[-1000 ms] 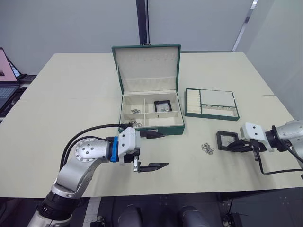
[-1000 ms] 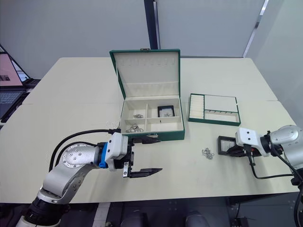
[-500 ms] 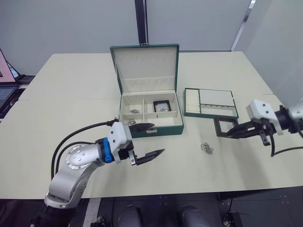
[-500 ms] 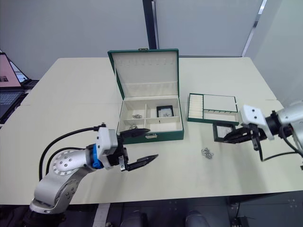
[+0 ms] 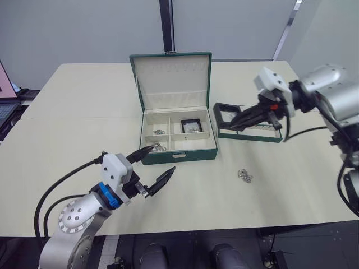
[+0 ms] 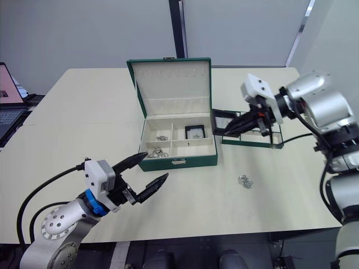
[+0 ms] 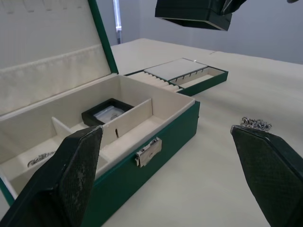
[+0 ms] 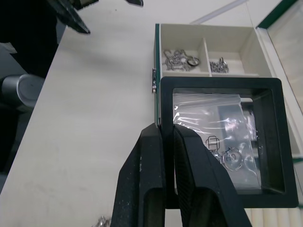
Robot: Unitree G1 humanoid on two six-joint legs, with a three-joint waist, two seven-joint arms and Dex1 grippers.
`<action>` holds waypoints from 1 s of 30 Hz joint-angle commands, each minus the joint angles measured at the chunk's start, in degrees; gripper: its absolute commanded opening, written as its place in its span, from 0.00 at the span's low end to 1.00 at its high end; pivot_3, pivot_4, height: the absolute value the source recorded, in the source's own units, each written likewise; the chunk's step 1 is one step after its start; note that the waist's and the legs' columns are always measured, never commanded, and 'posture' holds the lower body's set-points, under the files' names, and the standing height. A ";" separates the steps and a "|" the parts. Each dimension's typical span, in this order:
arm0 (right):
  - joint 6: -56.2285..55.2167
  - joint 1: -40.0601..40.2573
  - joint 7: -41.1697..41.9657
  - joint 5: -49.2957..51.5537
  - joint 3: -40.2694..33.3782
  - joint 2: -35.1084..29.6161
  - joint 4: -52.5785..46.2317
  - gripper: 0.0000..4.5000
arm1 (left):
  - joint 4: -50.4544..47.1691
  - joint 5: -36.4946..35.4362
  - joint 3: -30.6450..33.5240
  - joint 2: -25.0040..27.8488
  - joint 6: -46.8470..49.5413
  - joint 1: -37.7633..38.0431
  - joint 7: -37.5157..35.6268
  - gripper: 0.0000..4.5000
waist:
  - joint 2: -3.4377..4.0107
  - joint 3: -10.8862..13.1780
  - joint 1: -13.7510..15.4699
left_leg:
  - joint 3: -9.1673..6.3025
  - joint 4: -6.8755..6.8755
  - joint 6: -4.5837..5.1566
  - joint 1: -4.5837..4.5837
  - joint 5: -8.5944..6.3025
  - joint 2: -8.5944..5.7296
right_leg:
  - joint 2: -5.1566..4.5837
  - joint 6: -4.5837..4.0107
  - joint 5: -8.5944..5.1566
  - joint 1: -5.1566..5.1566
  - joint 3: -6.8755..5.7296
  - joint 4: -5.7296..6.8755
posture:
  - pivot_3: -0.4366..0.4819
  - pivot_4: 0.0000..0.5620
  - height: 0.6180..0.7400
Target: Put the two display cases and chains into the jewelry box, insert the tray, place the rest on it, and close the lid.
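The jewelry box [image 5: 178,152] stands open mid-table, its lid [image 5: 171,78] upright behind it. One display case [image 5: 192,125] lies in the box's back right compartment. Chains [image 5: 159,132] sit in the left compartments. My right gripper [image 5: 232,126] is shut on the frame of the second display case [image 8: 222,142], holding it in the air between the box's right side and the tray [image 5: 253,132]. A loose cluster of chains [image 5: 244,175] lies on the table in front of the tray. My left gripper [image 5: 162,158] hangs open and empty at the box's front left corner.
A laptop [image 6: 8,81] sits at the table's far left edge. A black cable [image 5: 61,188] loops from my left arm over the near table. Bare tabletop lies left of the box and around the loose chains.
My right gripper has lifted the display case off the table and carried it left and back, up beside the box. My left arm has moved left, gripper still open.
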 commanded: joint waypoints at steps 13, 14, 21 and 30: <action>-0.14 -10.39 -3.29 -15.95 1.64 21.65 21.93 0.01 | 1.32 -0.76 3.58 -0.80 -1.80 -2.97 2.96 1.00 | 0.01 0.00 -0.72 | 0.09 -0.08 -0.04 0.00 0.01 0.00 | 0.03 -0.01 0.00 -0.13 0.03 0.07 | 0.48 0.27 1.00; -0.11 -10.73 -3.34 -16.52 1.49 22.38 23.22 0.01 | 1.06 -0.94 3.72 -0.70 -1.58 -2.76 2.91 1.00 | 0.01 0.00 -0.67 | 0.09 -0.08 -0.04 0.00 0.01 0.00 | 0.03 -0.01 0.00 -0.13 0.02 0.06 | 0.48 0.27 1.00; 0.07 -11.79 -2.27 -18.87 0.19 25.67 29.53 0.01 | -1.73 -2.21 5.83 -1.85 -0.79 1.25 5.23 1.00 | 0.02 0.01 -0.78 | 0.09 -0.11 -0.08 -0.12 -0.01 0.00 | 0.03 -0.01 0.00 -0.23 0.02 0.08 | 0.48 0.27 1.00; -1.41 -11.85 -1.74 -21.88 -0.54 29.13 32.21 0.01 | -3.11 -2.71 8.29 -3.01 -2.00 3.86 7.12 1.00 | 0.02 0.01 -0.83 | 0.13 -0.49 -0.11 -0.23 0.00 -0.01 | 0.04 -0.01 0.00 -0.44 0.06 0.15 | 0.48 0.27 1.00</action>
